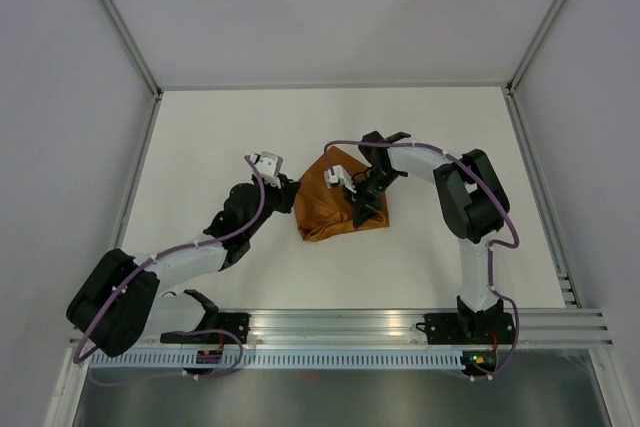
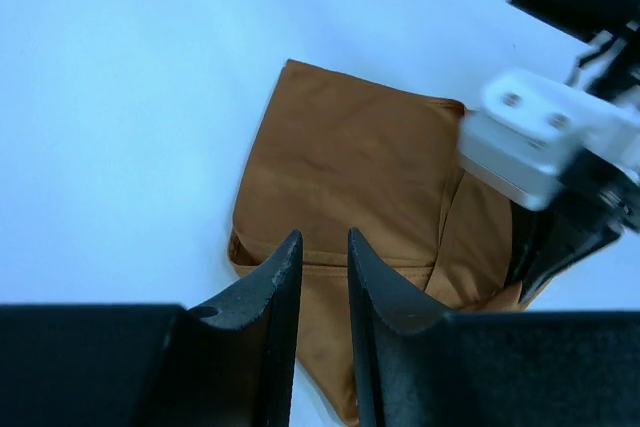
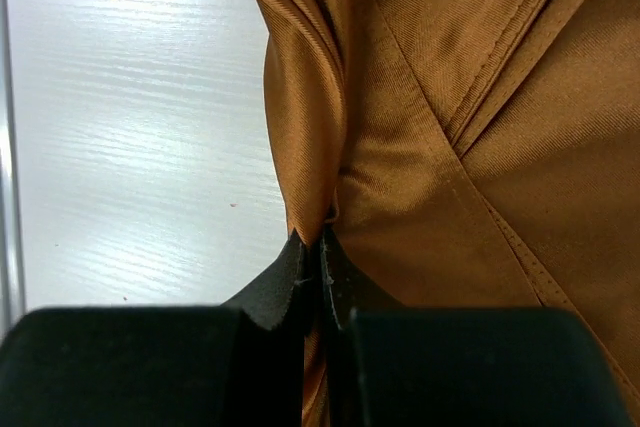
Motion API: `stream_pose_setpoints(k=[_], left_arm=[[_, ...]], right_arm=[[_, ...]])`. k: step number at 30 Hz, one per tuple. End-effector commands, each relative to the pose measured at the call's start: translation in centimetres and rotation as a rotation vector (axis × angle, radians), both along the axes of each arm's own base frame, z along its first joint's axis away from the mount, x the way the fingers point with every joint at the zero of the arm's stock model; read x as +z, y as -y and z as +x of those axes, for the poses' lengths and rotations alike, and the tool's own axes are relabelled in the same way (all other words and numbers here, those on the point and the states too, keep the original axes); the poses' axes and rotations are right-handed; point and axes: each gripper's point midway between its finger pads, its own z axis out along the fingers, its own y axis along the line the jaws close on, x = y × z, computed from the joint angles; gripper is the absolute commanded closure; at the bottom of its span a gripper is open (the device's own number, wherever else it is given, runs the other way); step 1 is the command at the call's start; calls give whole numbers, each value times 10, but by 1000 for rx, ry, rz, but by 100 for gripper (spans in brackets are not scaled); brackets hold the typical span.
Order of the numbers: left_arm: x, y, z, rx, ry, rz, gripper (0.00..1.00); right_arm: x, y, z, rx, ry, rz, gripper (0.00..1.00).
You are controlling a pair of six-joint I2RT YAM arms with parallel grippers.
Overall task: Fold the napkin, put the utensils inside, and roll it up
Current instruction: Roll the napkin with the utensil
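Pinching napkin [image 3: 480,147] fold: right gripper [image 3: 318,237] | left gripper [image 2: 322,242]: slightly apart, above napkin

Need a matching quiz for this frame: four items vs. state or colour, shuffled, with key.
Items:
1. napkin
2. left gripper
3. right gripper
4. table

States:
A. pinched shut on a cloth fold
B. white
C. rust-brown, loosely folded
D. slightly apart, nothing held

Pairs: 1-C, 2-D, 3-A, 4-B
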Motion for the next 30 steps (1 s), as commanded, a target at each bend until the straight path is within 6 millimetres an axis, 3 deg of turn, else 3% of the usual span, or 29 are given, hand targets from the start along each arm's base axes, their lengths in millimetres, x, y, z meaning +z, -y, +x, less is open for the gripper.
stream_pose_setpoints(k=[1,10,21,30], left_arm=[[28,18,-9,-96,186,82,70],[18,74,-40,-281,337,334,68],[-35,138,-71,-548,339,579,67],[-77,154,-99,-719,280,659,65]], right_arm=[[-20,21,-19,41,-174,-92,94],[-32,24,-9,-6,-308,-149,95],[-47,29,-8,-40,-354,-223,94],[-51,29,-3,-67,-381,-237,95]])
